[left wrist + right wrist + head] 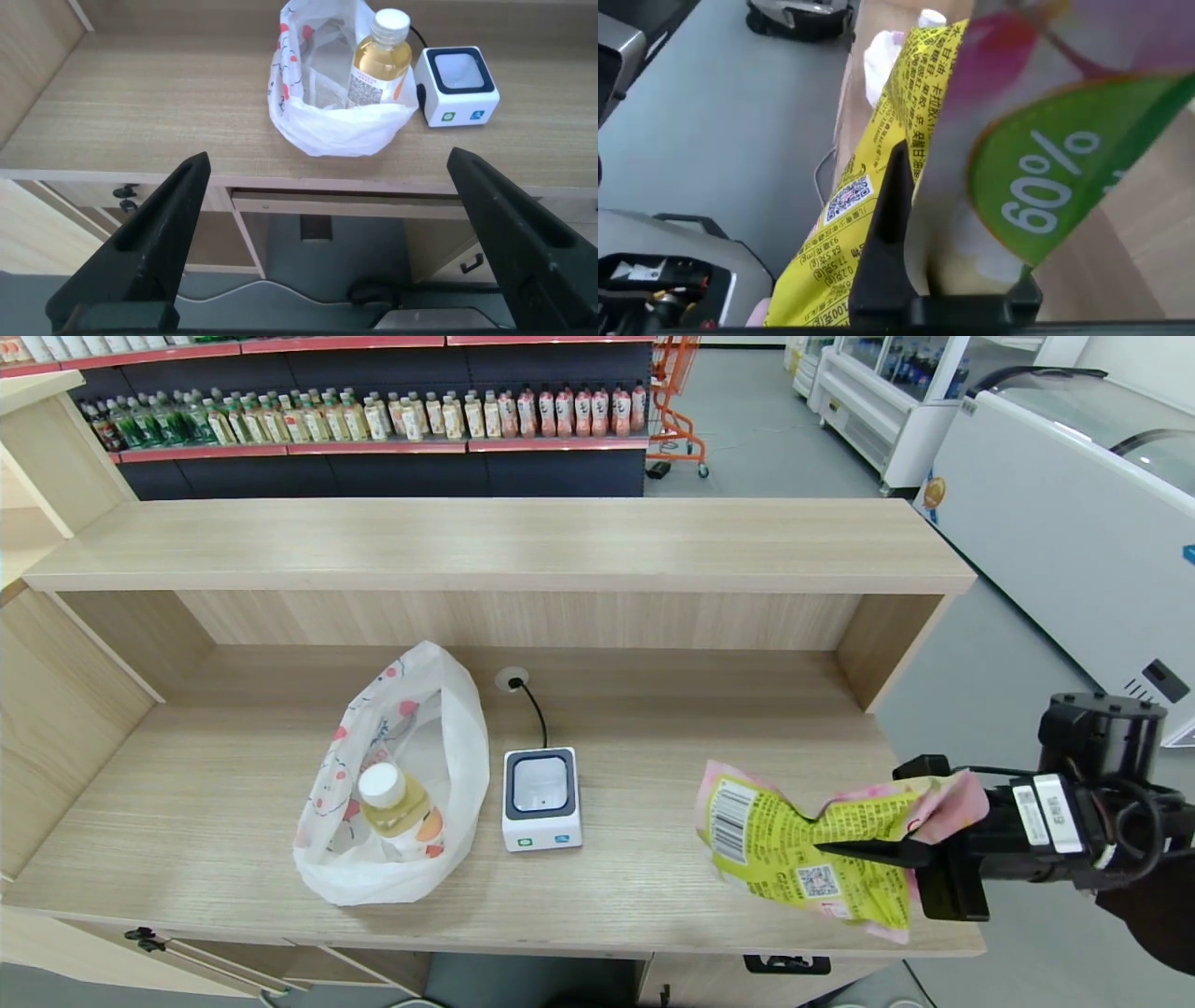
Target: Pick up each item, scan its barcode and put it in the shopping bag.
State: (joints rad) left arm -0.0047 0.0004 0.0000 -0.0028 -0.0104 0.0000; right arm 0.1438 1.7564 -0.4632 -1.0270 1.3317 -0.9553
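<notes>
- Your right end effector [873, 851] clamps the snack packet [775, 840] over the desk's [635, 737] front right, right of the scanner [541, 798].
- Your left end effector [329, 161] hangs open before the desk.
- The shopping bag [453, 728] holds a bottle [392, 803].

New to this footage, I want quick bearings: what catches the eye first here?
The right gripper clamps a crumpled yellow-and-pink snack packet above the right end of the counter, its barcode showing. Left of it sits the white scanner, then an open shopping bag holding a capped bottle.
</notes>
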